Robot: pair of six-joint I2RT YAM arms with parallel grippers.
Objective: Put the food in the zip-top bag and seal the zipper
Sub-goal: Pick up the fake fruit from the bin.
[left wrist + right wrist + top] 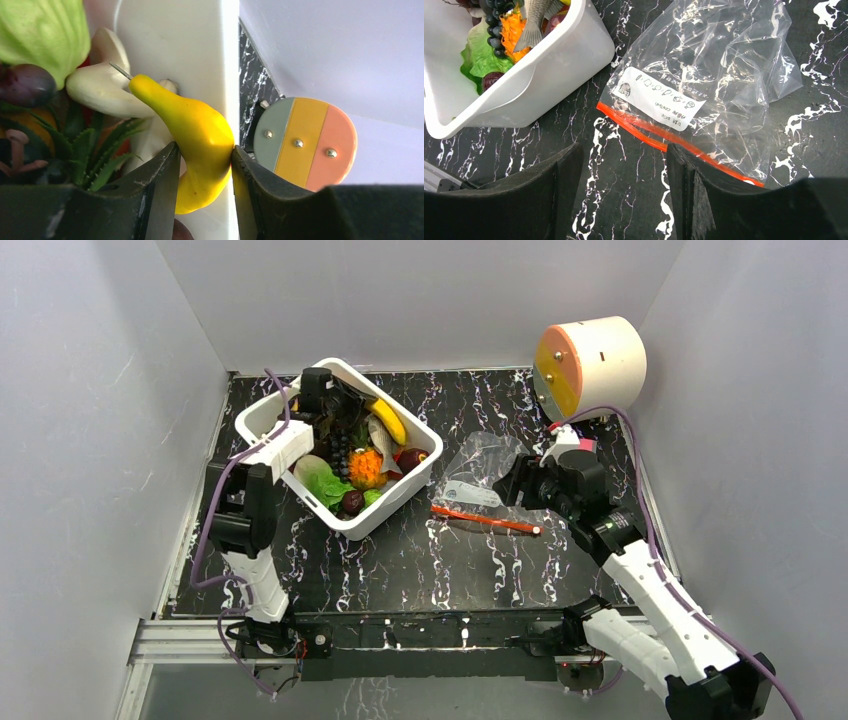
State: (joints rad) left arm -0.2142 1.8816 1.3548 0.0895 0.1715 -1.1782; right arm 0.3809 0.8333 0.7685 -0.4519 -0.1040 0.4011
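The yellow banana (200, 135) lies in the white tub (395, 508) with other toy food: an orange pineapple (365, 468), greens (322, 480), a grey fish (535, 20) and dark grapes (499, 27). My left gripper (204, 156) reaches into the tub's far side, and its fingers press on both sides of the banana (390, 422). The clear zip-top bag (724, 65) lies flat on the table right of the tub, its red zipper (644, 131) along the near edge. My right gripper (624, 170) is open and empty, high over the table at the zipper; it also shows in the top view (512, 485).
A white drum with a grey, yellow and salmon striped face (590, 365) stands at the back right corner; it also shows in the left wrist view (305, 142). White walls enclose the black marbled table (400, 570) on three sides.
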